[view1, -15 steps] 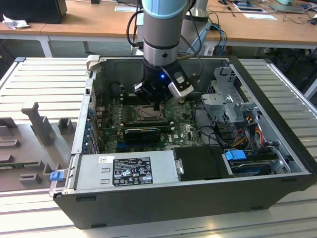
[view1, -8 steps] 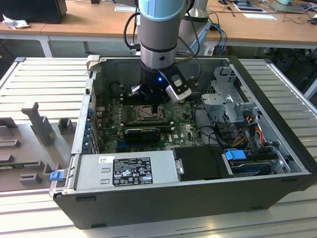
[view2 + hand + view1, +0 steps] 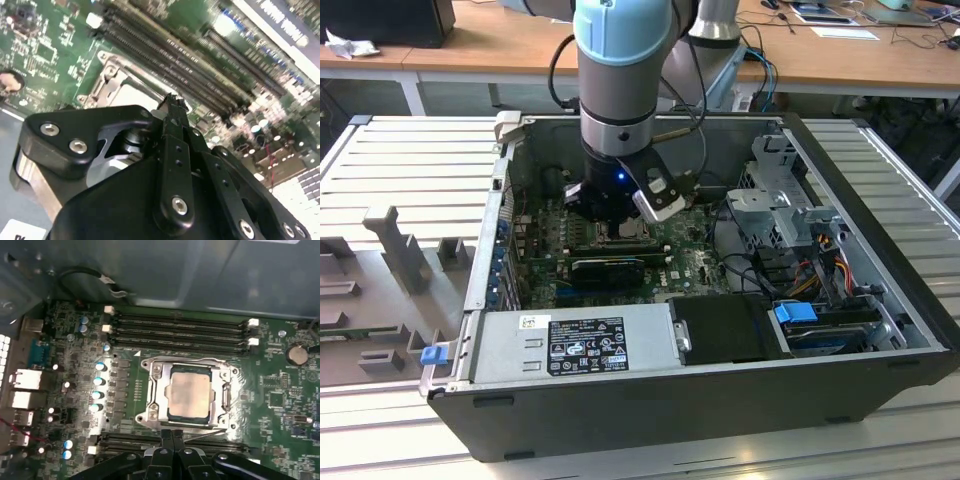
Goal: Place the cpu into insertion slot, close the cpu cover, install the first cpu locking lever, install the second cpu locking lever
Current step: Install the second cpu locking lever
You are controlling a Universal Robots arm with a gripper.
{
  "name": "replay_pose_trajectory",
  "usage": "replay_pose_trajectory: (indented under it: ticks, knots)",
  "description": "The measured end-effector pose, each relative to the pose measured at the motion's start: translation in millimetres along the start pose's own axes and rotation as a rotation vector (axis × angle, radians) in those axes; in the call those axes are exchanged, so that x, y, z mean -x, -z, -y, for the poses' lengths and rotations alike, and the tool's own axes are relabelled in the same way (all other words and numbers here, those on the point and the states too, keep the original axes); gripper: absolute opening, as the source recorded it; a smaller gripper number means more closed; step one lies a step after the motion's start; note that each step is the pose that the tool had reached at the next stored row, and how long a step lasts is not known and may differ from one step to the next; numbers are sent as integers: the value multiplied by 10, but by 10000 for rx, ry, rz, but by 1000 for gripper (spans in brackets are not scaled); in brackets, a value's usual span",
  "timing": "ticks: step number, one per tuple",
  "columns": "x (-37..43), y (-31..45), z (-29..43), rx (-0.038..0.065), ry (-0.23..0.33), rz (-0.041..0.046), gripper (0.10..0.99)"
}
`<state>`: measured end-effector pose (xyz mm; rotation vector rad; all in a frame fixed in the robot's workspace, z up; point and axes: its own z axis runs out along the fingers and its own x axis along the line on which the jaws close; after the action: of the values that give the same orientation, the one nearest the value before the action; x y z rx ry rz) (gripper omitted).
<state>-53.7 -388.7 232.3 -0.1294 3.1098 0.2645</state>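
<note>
In the first wrist view the cpu [image 3: 189,394], a pale silver square, lies flat in the insertion slot [image 3: 170,413]. The cpu cover [image 3: 159,390], a silver frame plate, lies down around it. One thin metal lever [image 3: 210,432] runs along the socket edge nearest my fingers, and another wire lever [image 3: 185,359] follows the opposite edge. My gripper [image 3: 172,434] is shut, its black fingertips pressed together just off the socket edge, touching or almost touching the near lever. In the second wrist view the gripper [image 3: 172,100] hangs right over the socket [image 3: 125,92]. In the exterior view the gripper [image 3: 612,222] is low inside the open computer case [image 3: 880,300].
Long memory slots [image 3: 180,327] lie beyond the socket, with more [image 3: 125,442] beside my fingers. A coin battery [image 3: 297,355] and blue-topped capacitors [image 3: 100,382] flank the socket. A grey power supply [image 3: 575,342], a black card [image 3: 610,268] and a drive cage [image 3: 780,200] crowd the case.
</note>
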Motion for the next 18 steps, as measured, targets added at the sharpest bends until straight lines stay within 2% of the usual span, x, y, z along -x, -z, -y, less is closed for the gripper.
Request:
replay_pose_trajectory:
  ticks: [3,4,6,10,11,13,14,18]
  knots:
    - [-36,-6,25,48,1,7,106]
    - [-89,-17,33,131,-1,15,106]
    - [-107,-46,42,215,1,23,106]
    - [-114,-118,58,227,5,50,106]
    - [-138,-129,61,264,7,75,106]
    - [-187,-151,70,480,12,98,106]
    - [-213,-163,77,528,11,103,106]
    - [-226,-233,93,603,9,110,106]
